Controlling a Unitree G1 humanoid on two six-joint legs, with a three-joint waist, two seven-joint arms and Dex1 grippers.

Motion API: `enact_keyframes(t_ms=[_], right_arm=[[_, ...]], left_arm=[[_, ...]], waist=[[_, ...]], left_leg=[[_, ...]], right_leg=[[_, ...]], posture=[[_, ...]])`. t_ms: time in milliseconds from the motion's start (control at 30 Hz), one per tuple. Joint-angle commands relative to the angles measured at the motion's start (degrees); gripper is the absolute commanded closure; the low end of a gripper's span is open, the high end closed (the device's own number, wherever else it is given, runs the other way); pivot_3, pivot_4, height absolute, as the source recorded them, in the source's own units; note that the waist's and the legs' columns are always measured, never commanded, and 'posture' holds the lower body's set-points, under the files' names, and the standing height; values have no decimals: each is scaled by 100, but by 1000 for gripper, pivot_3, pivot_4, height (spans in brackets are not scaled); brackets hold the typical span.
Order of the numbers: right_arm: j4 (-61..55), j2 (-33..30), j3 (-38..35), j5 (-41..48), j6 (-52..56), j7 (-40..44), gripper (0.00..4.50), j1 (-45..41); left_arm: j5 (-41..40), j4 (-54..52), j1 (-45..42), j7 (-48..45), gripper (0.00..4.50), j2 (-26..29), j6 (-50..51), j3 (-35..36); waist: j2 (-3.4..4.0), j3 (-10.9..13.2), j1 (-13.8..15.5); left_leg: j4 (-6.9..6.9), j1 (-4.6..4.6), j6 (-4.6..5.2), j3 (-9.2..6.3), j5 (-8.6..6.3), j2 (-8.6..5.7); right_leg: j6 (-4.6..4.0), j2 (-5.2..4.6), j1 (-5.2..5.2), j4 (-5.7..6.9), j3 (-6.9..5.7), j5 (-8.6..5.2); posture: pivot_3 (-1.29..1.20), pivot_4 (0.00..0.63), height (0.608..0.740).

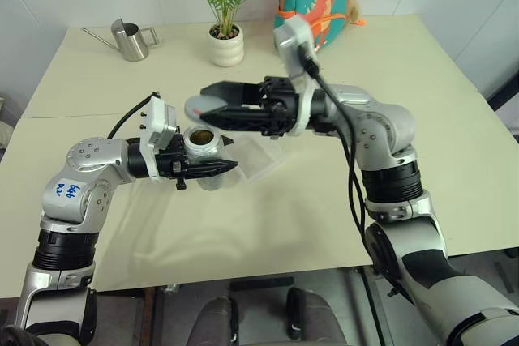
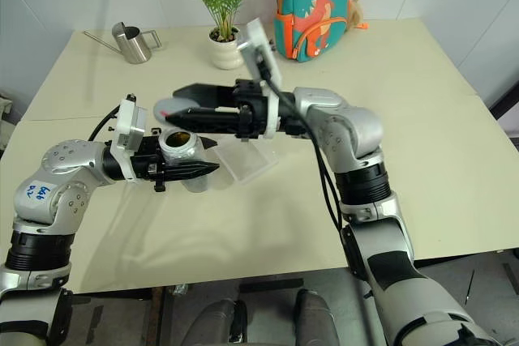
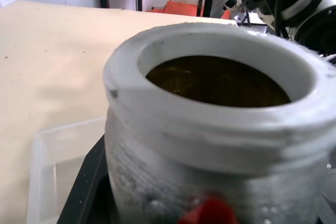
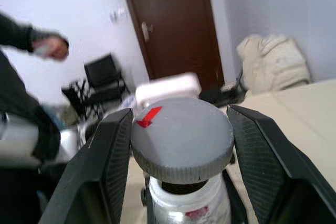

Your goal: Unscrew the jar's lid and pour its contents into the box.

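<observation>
Far left on the table [image 1: 454, 160], a steel watering can [image 1: 130, 40] sits idle. Next along, the left claw [image 1: 212, 169] is clamped tight around the jar [image 1: 200, 142], holding it upright above the table, mouth wide open, dark contents [image 3: 215, 81] showing inside. Just above and to the right, the right claw [image 1: 212, 108] pinches the grey lid [image 4: 181, 137] between its fingers [image 4: 107, 166], clear of the jar's rim, so the unscrewing looks done. Now the key relation: the clear box [image 1: 261, 157] lies on the table just right of the jar, beyond the left claw's tips. The jar's axis stands vertical, so the pour calls for tipping it rightward over the box, and the left arm is the one placed to do it.
</observation>
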Motion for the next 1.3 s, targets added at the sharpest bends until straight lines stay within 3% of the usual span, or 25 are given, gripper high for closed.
enact_keyframes(t_ms=[33,133,267,567,733,767,867,1100,1300], right_arm=[[46,-273,-284,-73,-217,-152,2014,-21],[611,-659,-415,-589,-865,-368,2014,210],[2146,-1341,-292,-1877,-2831,-666,2014,782],[4684,-1360,-624,-2762,-5368,-1676,2014,1235],[4941,-1352,-846,-2683,-5624,-1571,275,1282],[4864,-1395,-872,-2661,-5622,-1467,12,1299],[4161,-1574,-970,-2396,-5353,-913,12,1361],[579,-2384,-561,-1341,-2953,559,12,2097],[-748,-2869,-505,-1262,-2382,617,12,2754]], left_arm=[[-69,-229,70,13,2531,81,-21,138],[-97,-271,147,50,2531,111,-17,222],[-121,-258,250,87,2531,172,-18,375],[-126,-158,179,107,2531,184,10,447],[-115,-131,109,113,2531,172,11,426],[-106,-109,93,112,2531,167,2,422],[-32,-25,31,132,2531,158,-97,427],[643,949,-700,316,2531,137,-716,238],[1432,1968,-1575,408,2531,-32,-1288,-269]], waist=[[0,0,0],[-1,-1,6],[-8,-5,25],[-1,0,-85],[-1,0,-63],[-1,0,-53],[3,2,-17],[5,3,66],[3,2,180]], left_leg=[[0,0,0,0,0,0],[0,0,1,5,0,-2],[-1,-1,2,8,-1,-16],[-8,10,-2,20,2,-13],[5,10,-1,19,3,6],[6,12,-1,18,3,7],[5,14,-1,14,3,9],[5,10,0,5,3,9],[10,8,3,16,1,-21]], right_leg=[[0,0,0,0,0,0],[0,0,0,-1,0,0],[0,-2,3,-5,-1,0],[0,6,6,-10,1,0],[-2,3,14,-7,5,5],[-3,3,16,-7,5,5],[-3,4,18,-7,5,5],[-2,5,18,-12,-2,5],[-2,4,18,-12,-4,6]], posture=[[0,150,740],[0,150,740],[0,150,740],[0,150,740],[0,150,740],[0,150,740],[0,150,740],[0,150,740],[0,150,740]])
